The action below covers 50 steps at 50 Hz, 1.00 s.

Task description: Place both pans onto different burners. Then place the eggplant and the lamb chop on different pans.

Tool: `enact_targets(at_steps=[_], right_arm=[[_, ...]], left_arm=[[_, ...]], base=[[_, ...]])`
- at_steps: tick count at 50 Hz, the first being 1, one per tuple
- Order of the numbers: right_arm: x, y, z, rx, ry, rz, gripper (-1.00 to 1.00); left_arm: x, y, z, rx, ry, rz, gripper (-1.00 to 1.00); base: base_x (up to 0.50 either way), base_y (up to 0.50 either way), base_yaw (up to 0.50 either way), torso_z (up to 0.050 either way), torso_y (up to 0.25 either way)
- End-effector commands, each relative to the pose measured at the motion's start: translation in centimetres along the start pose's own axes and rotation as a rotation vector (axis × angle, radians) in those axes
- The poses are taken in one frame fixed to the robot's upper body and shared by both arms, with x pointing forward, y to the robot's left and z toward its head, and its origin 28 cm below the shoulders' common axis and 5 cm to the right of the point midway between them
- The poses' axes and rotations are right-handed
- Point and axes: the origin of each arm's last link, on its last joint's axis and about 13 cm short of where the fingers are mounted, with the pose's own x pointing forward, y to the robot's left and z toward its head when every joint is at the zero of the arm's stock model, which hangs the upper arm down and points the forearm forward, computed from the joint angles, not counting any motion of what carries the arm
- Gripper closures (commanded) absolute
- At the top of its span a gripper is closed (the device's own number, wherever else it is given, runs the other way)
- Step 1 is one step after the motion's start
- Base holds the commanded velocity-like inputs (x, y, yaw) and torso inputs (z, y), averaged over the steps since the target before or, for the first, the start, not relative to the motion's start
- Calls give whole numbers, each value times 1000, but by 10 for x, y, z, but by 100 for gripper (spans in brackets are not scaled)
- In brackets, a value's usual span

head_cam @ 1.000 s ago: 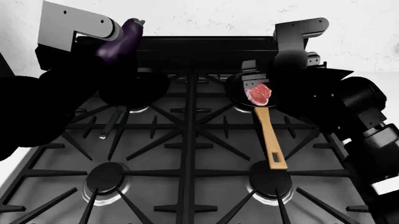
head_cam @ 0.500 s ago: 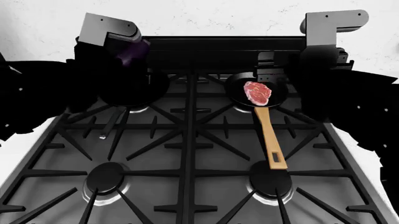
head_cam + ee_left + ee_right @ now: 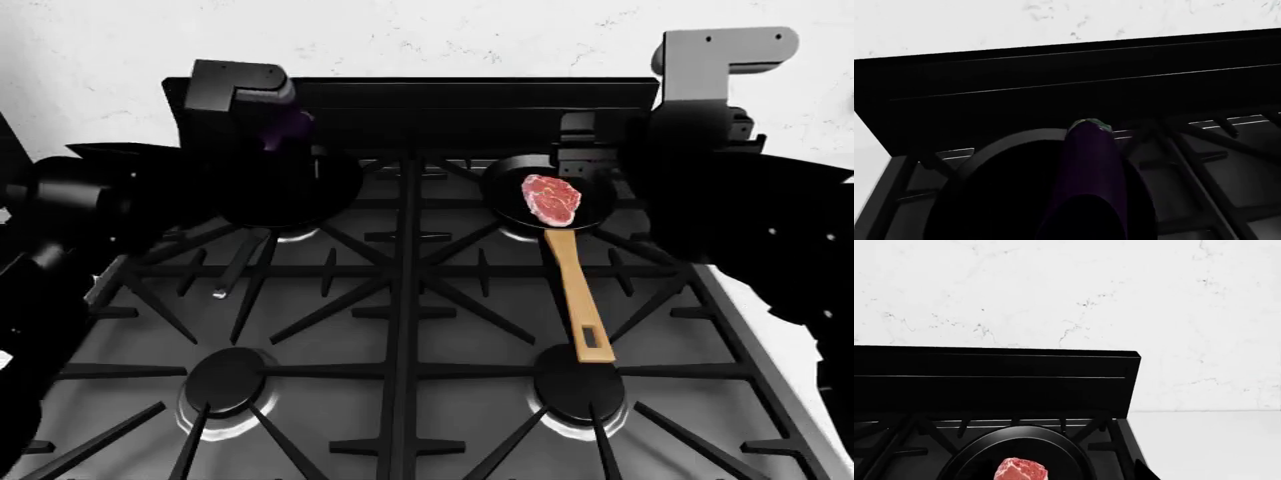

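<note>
The stove fills the view, its backguard against the wall behind. On the rear right burner sits the wooden-handled pan, handle pointing toward the front right burner, and the lamb chop lies in it. On the rear left burner sits the flat pan, handle toward the front. The eggplant hangs above that pan's rear edge. The front left burner lies across from the front right one.

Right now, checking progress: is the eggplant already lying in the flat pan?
No: the eggplant is still held above the flat pan by the left claw.
</note>
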Motion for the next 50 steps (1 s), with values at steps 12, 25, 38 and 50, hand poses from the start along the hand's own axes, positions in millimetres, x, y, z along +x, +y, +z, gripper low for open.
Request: enact_targets(at_steps=[12, 25, 38, 50], right_arm=[[7, 0, -5, 3, 18, -8, -100], [8, 0, -7, 5, 23, -7, -100], [10, -1, -9, 9, 29, -10, -100], [9, -1, -11, 12, 29, -4, -100]], left_arm=[[20, 7, -10, -65, 23, 36, 100], [20, 10, -14, -94, 17, 75, 100], [22, 9, -19, -96, 40, 84, 100], [21, 7, -11, -89, 5, 65, -100]], base=[[0, 0, 0, 0, 1], [0, 0, 0, 0, 0], [0, 0, 0, 0, 0], [0, 0, 0, 1, 0]])
